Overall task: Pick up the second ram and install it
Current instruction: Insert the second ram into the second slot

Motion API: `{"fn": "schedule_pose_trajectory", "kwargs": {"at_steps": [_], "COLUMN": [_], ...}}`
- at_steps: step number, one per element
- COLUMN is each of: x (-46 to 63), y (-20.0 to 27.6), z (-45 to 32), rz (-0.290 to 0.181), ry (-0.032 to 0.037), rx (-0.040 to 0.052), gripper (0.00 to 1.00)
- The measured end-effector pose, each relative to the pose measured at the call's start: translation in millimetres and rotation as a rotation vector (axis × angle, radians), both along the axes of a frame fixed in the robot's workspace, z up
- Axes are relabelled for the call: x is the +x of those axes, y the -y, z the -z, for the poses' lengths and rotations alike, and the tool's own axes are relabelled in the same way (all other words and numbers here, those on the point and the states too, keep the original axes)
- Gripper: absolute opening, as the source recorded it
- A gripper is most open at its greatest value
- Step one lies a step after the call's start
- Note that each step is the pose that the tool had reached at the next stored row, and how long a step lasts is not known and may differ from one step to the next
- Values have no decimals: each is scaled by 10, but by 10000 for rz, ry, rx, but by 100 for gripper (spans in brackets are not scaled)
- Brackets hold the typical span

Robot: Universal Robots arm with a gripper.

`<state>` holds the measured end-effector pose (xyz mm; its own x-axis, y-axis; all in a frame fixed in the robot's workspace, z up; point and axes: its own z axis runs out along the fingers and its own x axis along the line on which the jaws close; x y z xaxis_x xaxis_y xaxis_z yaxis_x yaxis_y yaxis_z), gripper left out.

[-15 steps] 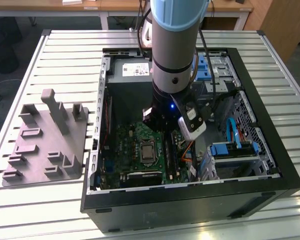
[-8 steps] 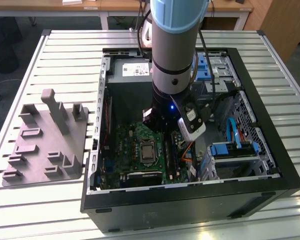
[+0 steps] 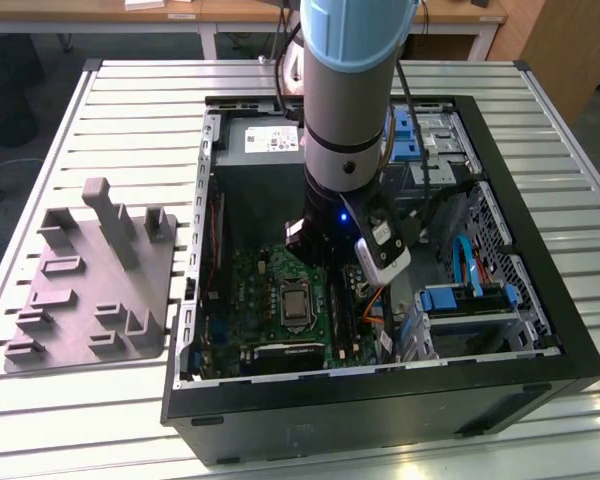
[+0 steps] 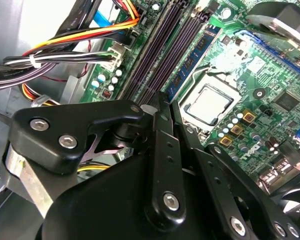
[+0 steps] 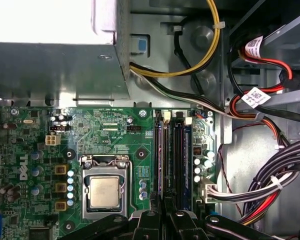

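Hovering inside the case, the gripper sits over the slots, fingers together, seemingly clamped on the ram edge-on, its long axis running along the slots directly below.

Green motherboard, black tool, grey fixture block.

A lab: slatted metal workbench, opened computer case.
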<state>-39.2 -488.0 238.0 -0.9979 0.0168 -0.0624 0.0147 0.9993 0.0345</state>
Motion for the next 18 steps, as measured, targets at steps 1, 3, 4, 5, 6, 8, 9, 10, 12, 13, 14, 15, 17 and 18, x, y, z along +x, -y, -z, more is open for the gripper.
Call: {"fn": "schedule_pose_trajectory", "kwargs": {"at_steps": [1,3,4,5,6,8,9,10,12,13,14,15,17,18], "x": [0,0,0,0,0,0,0,0,0,0,0,0,0,0], "y": [0,0,0,0,0,0,0,0,0,0,0,0,0,0], "z": [5,13,18,22,26,34,38,42,48,52,57,61,69,73], "rz": [0,0,0,0,0,0,0,0,0,0,0,0,0,0], "ry": [0,0,0,0,-1,0,0,0,0,0,0,0,0,0], "rx": [0,0,0,0,0,-1,0,0,0,0,1,0,0,0], "gripper": [14,14,14,14,14,14,14,14,14,14,14,14,14,14]}}
